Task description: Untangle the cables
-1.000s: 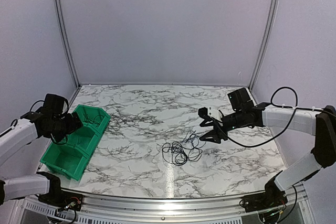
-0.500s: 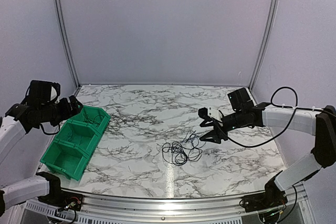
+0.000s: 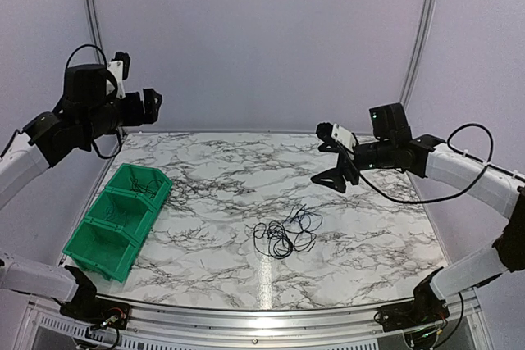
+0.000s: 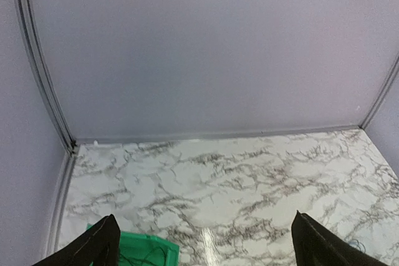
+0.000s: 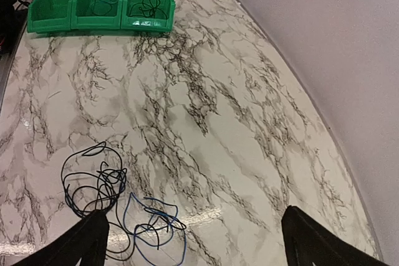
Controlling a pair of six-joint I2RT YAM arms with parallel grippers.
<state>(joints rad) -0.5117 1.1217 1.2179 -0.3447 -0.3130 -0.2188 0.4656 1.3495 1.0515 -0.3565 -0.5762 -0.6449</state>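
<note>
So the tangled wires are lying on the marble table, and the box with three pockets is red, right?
No, the box is green, not red; the top view shows it. The tangled wires do lie on the marble table.

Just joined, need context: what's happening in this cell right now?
Two-arm cable-untangling run. Both arms are raised off the marble table. The left pincer and right pincer are open and hold nothing. A loose tangle of black and blue cables lies untouched on the table, nearer the right arm. The green three-compartment bin on the left holds thin wires in at least two compartments.
</note>
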